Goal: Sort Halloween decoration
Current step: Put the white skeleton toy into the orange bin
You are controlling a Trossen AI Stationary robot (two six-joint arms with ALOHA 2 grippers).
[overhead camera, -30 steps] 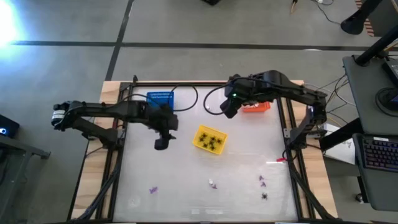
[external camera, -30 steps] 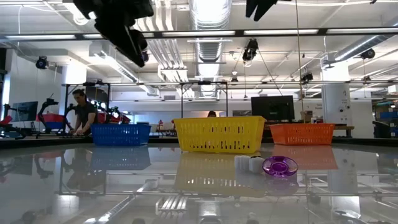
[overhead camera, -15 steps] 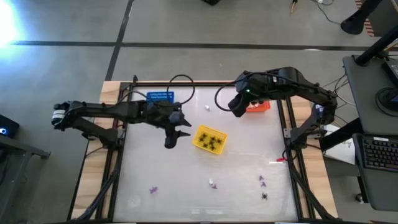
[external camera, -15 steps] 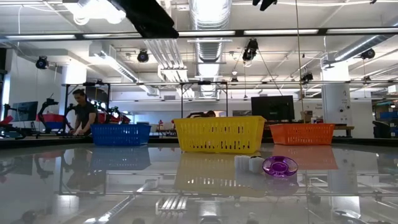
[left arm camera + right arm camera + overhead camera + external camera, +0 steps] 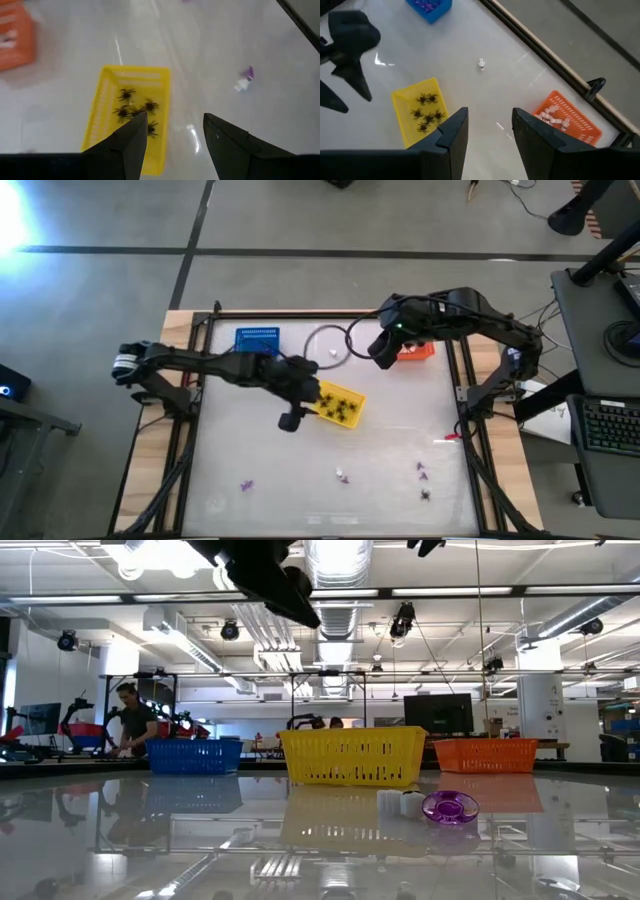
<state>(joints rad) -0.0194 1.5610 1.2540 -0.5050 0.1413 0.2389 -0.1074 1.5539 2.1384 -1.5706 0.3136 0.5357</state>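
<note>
The Halloween decoration lies in small pieces. Several black spiders [image 5: 134, 107] sit in the yellow basket [image 5: 337, 404]. White bits [image 5: 555, 116] are in the orange basket [image 5: 412, 352], and purple bits [image 5: 426, 4] in the blue basket [image 5: 258, 338]. Loose on the table are a purple piece [image 5: 245, 485], a white piece [image 5: 341, 475], purple pieces [image 5: 421, 470], a spider [image 5: 426, 494] and a white piece [image 5: 333, 353]. My left gripper [image 5: 290, 420] hangs open above the yellow basket's left end. My right gripper [image 5: 380, 350] hangs open, high, beside the orange basket.
The table's dark frame rails [image 5: 190, 410] run along the left and right sides. A black cable loop [image 5: 325, 340] from my left arm hangs over the far part of the table between the blue and orange baskets. Bare table shows in the near half [image 5: 300, 500], around the loose pieces.
My left gripper has swung toward the table's right edge and a little nearer, from beside the blue basket to the yellow basket's left end, rolling as it went. My right gripper has shifted slightly toward the right edge, then kept still. Both stay open.
</note>
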